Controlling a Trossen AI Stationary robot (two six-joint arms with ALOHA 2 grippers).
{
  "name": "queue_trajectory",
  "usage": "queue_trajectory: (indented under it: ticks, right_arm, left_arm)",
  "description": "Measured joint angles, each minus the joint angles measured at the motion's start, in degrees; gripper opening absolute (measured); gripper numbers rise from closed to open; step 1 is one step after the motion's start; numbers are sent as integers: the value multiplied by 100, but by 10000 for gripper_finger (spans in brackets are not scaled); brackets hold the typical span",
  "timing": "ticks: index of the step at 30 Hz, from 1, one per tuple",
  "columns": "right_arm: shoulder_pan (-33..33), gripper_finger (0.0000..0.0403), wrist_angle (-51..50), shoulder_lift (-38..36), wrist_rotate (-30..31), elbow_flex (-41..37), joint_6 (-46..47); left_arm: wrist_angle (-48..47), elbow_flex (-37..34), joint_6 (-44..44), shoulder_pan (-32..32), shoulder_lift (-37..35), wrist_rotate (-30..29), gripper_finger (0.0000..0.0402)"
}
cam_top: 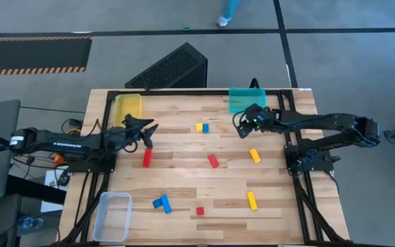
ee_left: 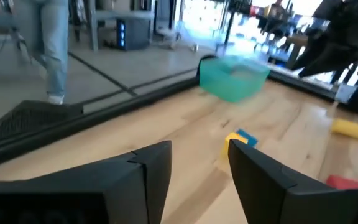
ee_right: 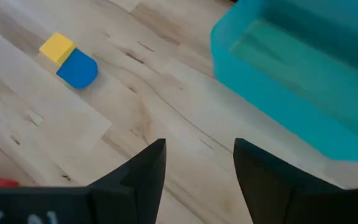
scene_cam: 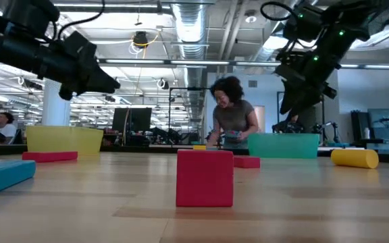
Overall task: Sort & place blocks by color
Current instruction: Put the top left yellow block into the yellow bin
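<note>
The far edge of the bench [cam_top: 184, 110] is walled at both ends: a yellow bin [cam_top: 129, 108] at the far left corner, a teal bin [cam_top: 247, 99] near the far right. Between them the boards lie bare except for a yellow and blue pair of blocks [cam_top: 202, 127].

The left hand [cam_top: 145, 134], fingers parted, hangs just beside the yellow bin, over a red bar [cam_top: 147, 157]. The right hand [cam_top: 242, 127], also parted, hangs just beside the teal bin.

The middle holds a red block [cam_top: 213, 160] and a yellow bar [cam_top: 254, 156], well apart.

A clear bin [cam_top: 112, 216] fills the near left corner, blue blocks [cam_top: 162, 203] near it.
</note>
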Motion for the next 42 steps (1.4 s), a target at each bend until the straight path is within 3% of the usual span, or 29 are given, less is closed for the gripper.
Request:
queue_trajectory:
  ticks: [4,8,11,14,18,21,29,38,42]
  right_arm:
    - [61,208,265,234,400,-60,-304]
    - [44,212,654,413,511,-140,-234]
    - [168,215,1034,471,718,-260,-232]
    - [441,217,1258,476,1357,-400,-360]
    - [774,215,1272,377,1841,-532,-196]
    - [961,213,1373,309,1946,-723,66]
    - [1170,212,1730,303,1948,-1107,302]
    - [916,212,2307,302,1744,-1119,-150]
    - [832,210,2414,303,1596,-1119,-219]
  left_arm:
    - [6,518,10,223,921,127,163]
    - [99,1161,103,496,2156,1013,189]
    - [386,1714,504,615,3117,1454,214]
    - [412,2419,926,746,3966,2050,237]
    - [243,3310,1590,908,5003,2763,258]
    - [-195,3874,2046,1020,5590,2924,263]
    - [-889,4612,2791,1274,6233,3451,261]
    - [-1059,4750,2903,1629,6528,3461,261]
    - [-1002,4752,2959,1694,6572,3967,256]
